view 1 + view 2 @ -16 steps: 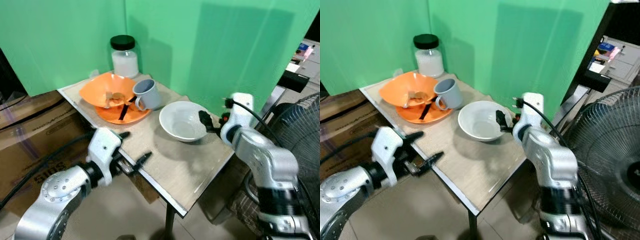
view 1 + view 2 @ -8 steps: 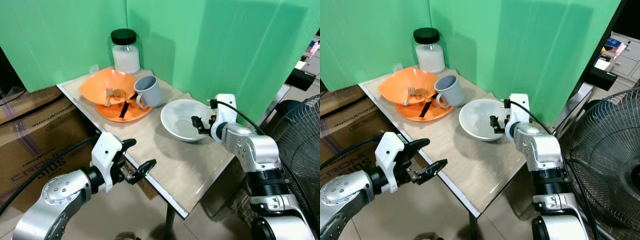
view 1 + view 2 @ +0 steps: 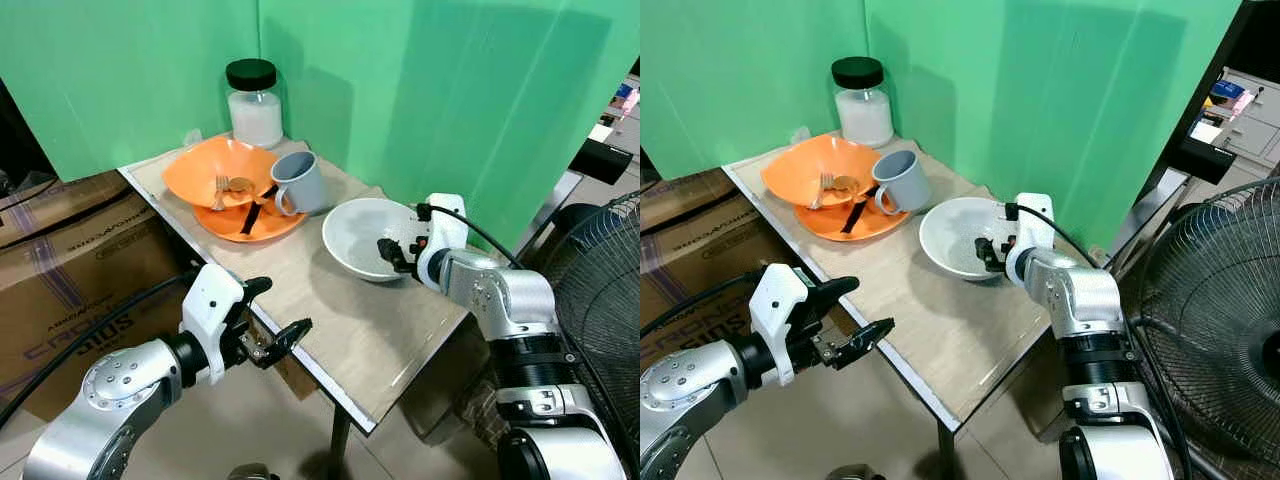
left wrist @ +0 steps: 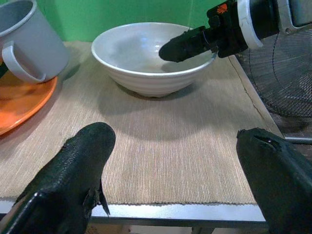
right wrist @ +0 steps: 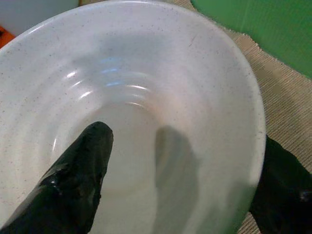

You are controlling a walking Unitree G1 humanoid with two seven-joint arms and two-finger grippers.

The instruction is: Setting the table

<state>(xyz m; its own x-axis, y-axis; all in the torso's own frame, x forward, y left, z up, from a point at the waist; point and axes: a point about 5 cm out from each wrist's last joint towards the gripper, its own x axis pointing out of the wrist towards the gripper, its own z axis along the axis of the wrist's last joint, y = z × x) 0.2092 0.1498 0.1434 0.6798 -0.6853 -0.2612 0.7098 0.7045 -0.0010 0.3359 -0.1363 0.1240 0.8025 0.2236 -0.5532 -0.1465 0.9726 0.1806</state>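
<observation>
A: Where's the right claw (image 3: 985, 250)?
B: At the white bowl (image 3: 362, 238), straddling its near-side rim. In the right wrist view one finger (image 5: 80, 170) is inside the bowl, the other outside the wall. Spread, not yet pinching.
A: Why straddle?
B: My guess: a rim pinch. The bowl is too wide to span, so gripping the wall is the only workable hold.
A: Bowl position?
B: On the worktop (image 3: 340, 330), toward the robot's right, close to the green backdrop. Upright, and it looks empty.
A: Left claw (image 3: 268, 313)?
B: Fingers wide apart, hovering off the worktop's front edge, holding nothing. The left wrist view looks across the mat at the bowl. Probably on standby.
A: Rest of the setting?
B: Orange bowl (image 3: 815, 173) stacked on an orange plate (image 3: 840, 222) at the far left corner, with a fork (image 3: 823, 185) in the bowl. Grey mug (image 3: 902, 181) tilted against the plate's edge, and a dark utensil lying on the plate. Jar (image 3: 862, 101) with a black lid behind them.
A: Risk?
B: A one-sided rim grip means the bowl could tip or slip when lifted. The glazed surface looks slick.
</observation>
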